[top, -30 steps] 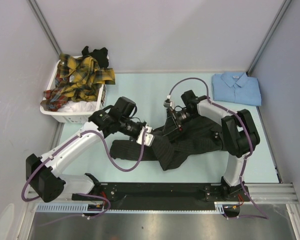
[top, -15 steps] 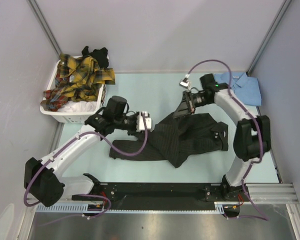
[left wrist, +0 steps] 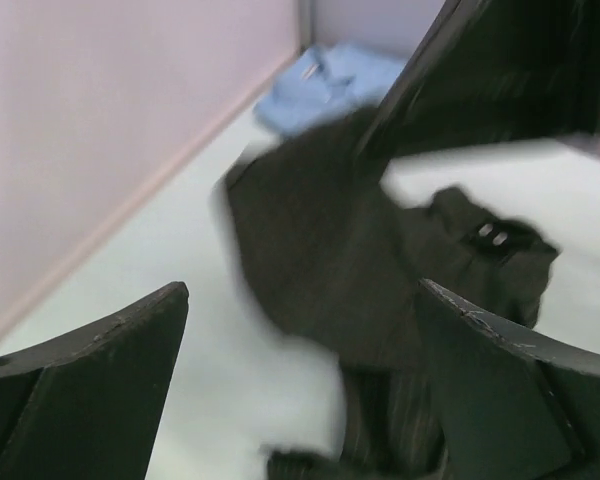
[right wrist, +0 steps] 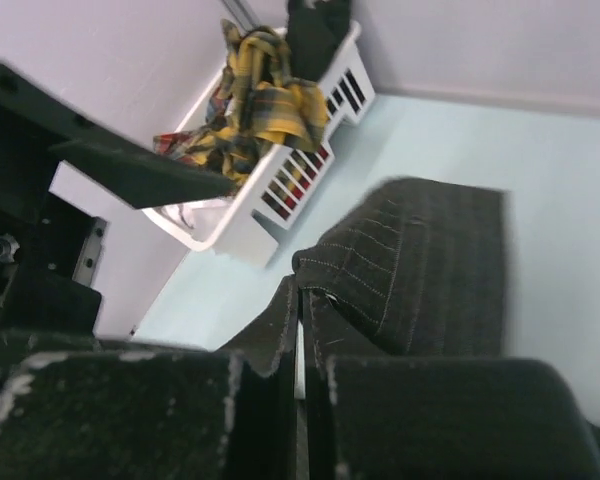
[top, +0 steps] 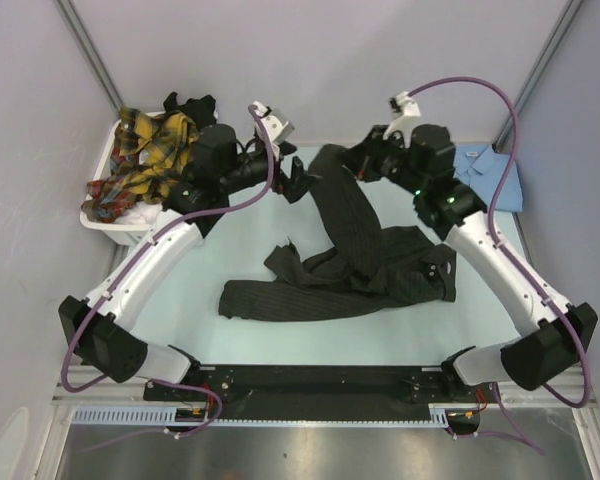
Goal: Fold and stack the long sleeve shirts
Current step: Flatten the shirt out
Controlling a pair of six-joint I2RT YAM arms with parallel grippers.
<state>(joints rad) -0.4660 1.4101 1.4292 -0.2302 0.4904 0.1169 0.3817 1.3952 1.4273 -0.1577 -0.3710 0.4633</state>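
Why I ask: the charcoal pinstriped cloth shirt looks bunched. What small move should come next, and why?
Probably close the open left gripper on the raised part of the charcoal pinstriped cloth shirt, beside the right gripper. That gripper alone pinches it up, while the rest lies crumpled on the pale table; a second grip could spread it.

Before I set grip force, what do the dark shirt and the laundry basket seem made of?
Dark shirt: soft woven cloth, matte, fibre unclear; it drapes and creases, with fine pinstripes.
Basket: white plastic, apparently moulded, smooth; rigid slotted walls.
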